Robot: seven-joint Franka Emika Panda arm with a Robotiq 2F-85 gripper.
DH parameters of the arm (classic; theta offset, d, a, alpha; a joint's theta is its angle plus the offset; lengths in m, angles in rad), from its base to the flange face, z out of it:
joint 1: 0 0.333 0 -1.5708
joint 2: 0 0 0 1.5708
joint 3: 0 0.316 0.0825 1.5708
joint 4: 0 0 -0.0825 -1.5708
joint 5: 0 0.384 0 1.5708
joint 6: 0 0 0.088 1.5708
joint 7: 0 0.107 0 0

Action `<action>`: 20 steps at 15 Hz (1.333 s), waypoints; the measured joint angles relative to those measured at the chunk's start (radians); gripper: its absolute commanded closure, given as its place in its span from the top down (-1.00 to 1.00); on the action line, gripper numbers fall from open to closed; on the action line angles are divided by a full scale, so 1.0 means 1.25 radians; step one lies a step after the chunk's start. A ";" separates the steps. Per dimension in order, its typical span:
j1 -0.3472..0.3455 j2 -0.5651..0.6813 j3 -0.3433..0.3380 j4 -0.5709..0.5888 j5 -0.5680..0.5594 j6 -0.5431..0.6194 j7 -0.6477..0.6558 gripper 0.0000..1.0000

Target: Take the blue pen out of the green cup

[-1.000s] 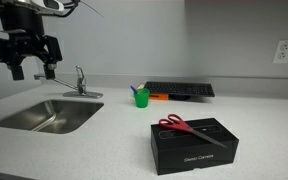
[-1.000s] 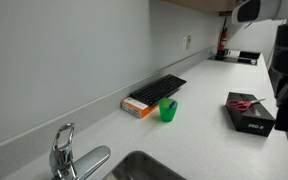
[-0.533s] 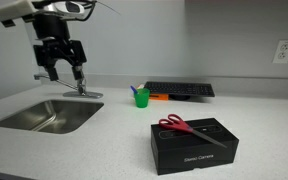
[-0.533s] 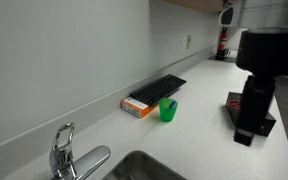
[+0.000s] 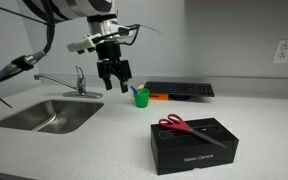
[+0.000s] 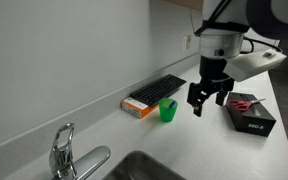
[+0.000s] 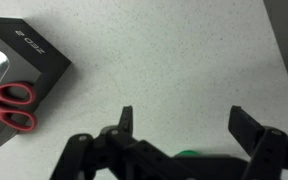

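Observation:
The green cup stands on the white counter in front of the keyboard, and it shows in both exterior views. The blue pen sticks out of the cup, leaning to one side. My gripper hangs open in the air beside and slightly above the cup, empty, and it also shows near the cup in an exterior view. In the wrist view my gripper is wide open over bare counter, with a sliver of the green cup behind the gripper body. The pen is hidden there.
A black box with red-handled scissors on top sits near the front edge. A black keyboard and a small orange object lie behind the cup. A sink with a faucet is at the side.
My arm has swung from above the sink across to the green cup and come lower. The gripper has stayed open. Nothing on the counter has moved.

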 measured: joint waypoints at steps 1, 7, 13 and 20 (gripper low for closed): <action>0.000 0.023 -0.007 0.018 0.000 0.000 0.024 1.00; 0.002 0.054 -0.013 0.050 0.000 0.001 0.057 1.00; 0.013 0.076 -0.014 0.050 -0.013 0.110 0.215 1.00; 0.023 0.127 -0.035 0.077 -0.141 0.174 0.440 0.70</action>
